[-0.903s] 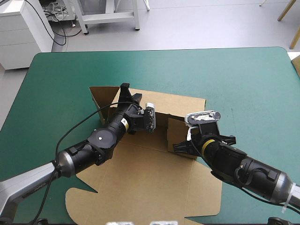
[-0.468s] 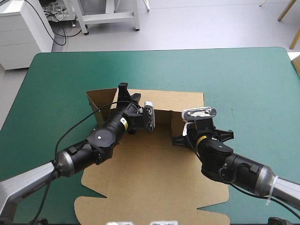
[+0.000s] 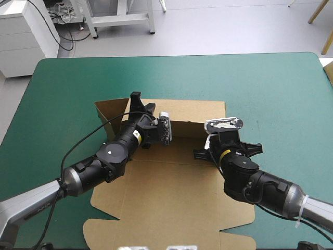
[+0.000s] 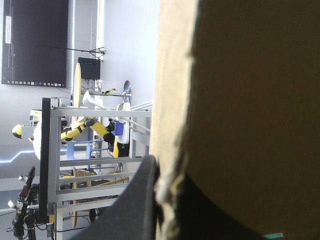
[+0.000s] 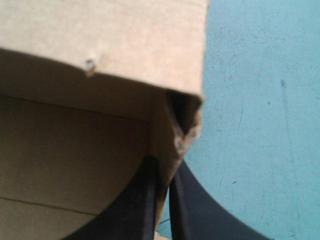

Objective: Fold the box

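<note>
The brown box (image 3: pixel 166 192) lies in the middle of the table, its base and lid flat and its far wall (image 3: pixel 192 110) raised. My left gripper (image 3: pixel 136 100) is at the far left corner, shut on the edge of the left wall (image 4: pixel 172 100); black fingers show on both sides of the board. At the right end of the far wall my right gripper (image 3: pixel 221 136) is shut on the short right side wall (image 5: pixel 161 145), the board pinched between both black fingers. The right fingertips are hidden under the wrist in the high view.
The teal-green cover (image 3: pixel 270 88) lies bare beyond the box and to its right, and it shows beside the right wall (image 5: pixel 255 115). The lid's rounded tabs (image 3: pixel 96 229) reach close to the table's near edge. A triangular flap (image 3: pixel 106 110) sticks out at the far left corner.
The right gripper moved toward the far edge with the side wall, which swung from leaning inward to standing at the right end of the far wall. The box shifted slightly. The left gripper barely moved.
</note>
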